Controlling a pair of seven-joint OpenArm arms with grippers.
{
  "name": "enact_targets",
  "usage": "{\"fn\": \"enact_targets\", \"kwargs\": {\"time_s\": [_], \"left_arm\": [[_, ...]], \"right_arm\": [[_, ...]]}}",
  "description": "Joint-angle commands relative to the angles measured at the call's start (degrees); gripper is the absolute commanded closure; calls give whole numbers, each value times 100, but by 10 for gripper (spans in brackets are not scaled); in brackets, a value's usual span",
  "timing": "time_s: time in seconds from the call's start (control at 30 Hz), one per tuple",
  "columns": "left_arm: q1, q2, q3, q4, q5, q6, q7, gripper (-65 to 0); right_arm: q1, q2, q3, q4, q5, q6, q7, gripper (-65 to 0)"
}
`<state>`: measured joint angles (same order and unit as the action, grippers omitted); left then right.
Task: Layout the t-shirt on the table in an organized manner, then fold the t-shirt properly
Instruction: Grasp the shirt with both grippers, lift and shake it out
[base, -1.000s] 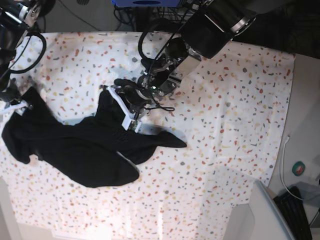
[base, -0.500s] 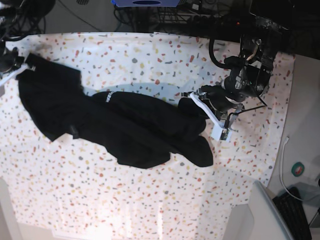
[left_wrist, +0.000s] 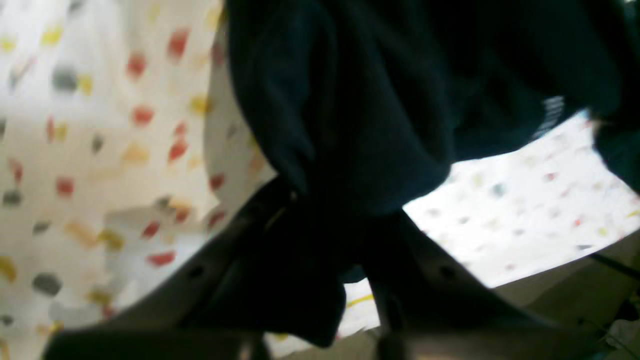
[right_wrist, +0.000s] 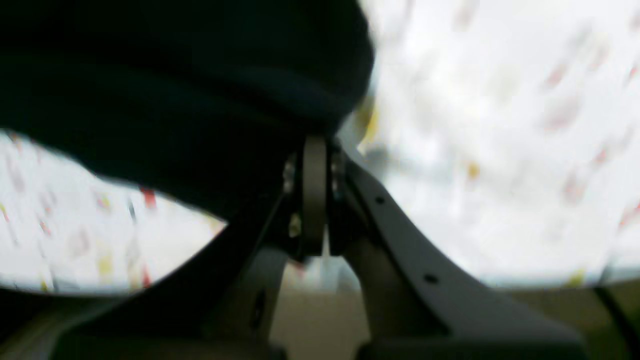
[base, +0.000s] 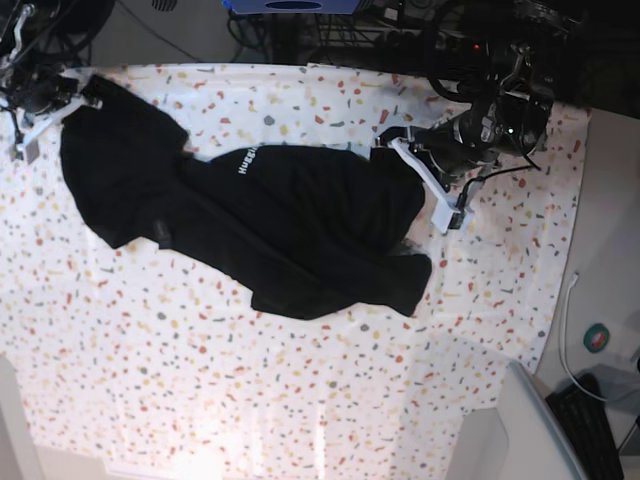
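The black t-shirt is stretched across the back half of the speckled table, with white lettering near its neck. My left gripper, on the right of the base view, is shut on the shirt's right edge; the left wrist view shows the black fabric pinched between its fingers. My right gripper, at the far left, is shut on the shirt's other end; the right wrist view shows the fabric bunched at its closed fingertips. The shirt is rumpled and partly folded over itself. No purple print shows.
A grey chair-like object stands at the bottom right off the table. Cables and a green roll lie on the floor at the right. Dark equipment sits behind the table's back edge.
Both grippers have moved toward the back of the table and further apart, pulling the shirt wider and flatter. The neck lettering now faces up.
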<state>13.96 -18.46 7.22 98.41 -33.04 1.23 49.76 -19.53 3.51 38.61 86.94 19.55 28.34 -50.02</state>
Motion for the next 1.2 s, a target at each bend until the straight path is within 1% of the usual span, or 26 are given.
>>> {"fn": "enact_targets", "kwargs": {"time_s": [0.0, 0.03, 0.07, 0.1, 0.13, 0.23, 0.27, 0.33, 0.43, 0.5, 0.57, 0.63, 0.67, 0.7, 0.73, 0.77, 0.8, 0.83, 0.93, 1.0, 1.07, 1.13, 1.17], "left_arm": [[-2, -31, -23, 97, -59, -31, -110, 0], [7, -31, -15, 45, -59, -31, -119, 0], [51, -31, -41, 9, -59, -31, -119, 0], [51, -31, -41, -26, -59, -31, -119, 0], [51, -40, -41, -61, -59, -31, -119, 0], [51, -40, -32, -61, -59, -31, -119, 0], [51, -40, -32, -61, -59, -31, -119, 0], [33, -40, -32, -61, -59, -31, -119, 0], [24, -31, -23, -61, -59, -31, -119, 0], [33, -31, -32, -61, -59, -31, -119, 0], [51, -31, -41, -61, -59, -31, -119, 0], [59, -31, -41, -70, -59, -31, -127, 0], [59, -31, -41, -70, -59, -31, -127, 0], [51, -31, -41, -70, -59, -31, -127, 0], [51, -31, -41, -70, -59, -31, -127, 0], [51, -49, -41, -61, -59, -31, -127, 0], [51, -49, -50, -61, -59, -31, -127, 0], [59, -57, -76, -34, -59, -31, -127, 0], [103, -66, -393, 45, -59, -31, -119, 0], [33, -66, -498, 159, -59, -31, -101, 0], [-248, -66, -481, 300, -59, -31, -31, 0], [-679, -31, -481, 414, -59, -31, 330, 0], [-978, -14, -481, 440, -68, -22, 593, 0]], "right_arm": [[-65, 58, 11, 269, 115, 45, 92, -131], [-161, 23, 3, 418, 115, 45, 92, -221], [-240, -74, 3, 621, 115, 45, 171, -294], [-311, -127, 3, 788, 115, 45, 250, -336], [-381, -171, 3, 981, 115, 45, 356, -360], [-284, -74, 3, 1139, 80, 28, 637, -366], [-153, 76, -6, 1069, 71, 28, 681, -366], [199, 313, -226, 638, -43, 28, 699, -368], [797, 673, -569, -276, -465, 1, 725, -368], [1166, 770, -701, -874, -755, 28, 918, -368], [1360, 770, -727, -1287, -922, 28, 1156, -368], [1465, 770, -727, -1595, -1036, 37, 1253, -362], [1474, 770, -727, -1647, -1036, 45, 1253, -357], [1465, 761, -727, -1665, -1036, 45, 1270, -336], [1439, 752, -727, -1665, -1001, 45, 1270, -293], [1403, 744, -718, -1665, -1010, 54, 1270, -216], [1351, 735, -709, -1656, -1001, 54, 1253, -116], [1280, 726, -665, -1603, -975, 89, 1226, 0], [841, 656, -657, -1032, -685, 168, 839, 0], [454, 585, -665, -311, -439, 186, 655, 0], [287, 436, -674, 436, -307, 160, 496, 0], [419, 410, -674, 1051, -307, 151, 145, 0], [603, 418, -674, 1289, -316, 151, -119, 0]]}}
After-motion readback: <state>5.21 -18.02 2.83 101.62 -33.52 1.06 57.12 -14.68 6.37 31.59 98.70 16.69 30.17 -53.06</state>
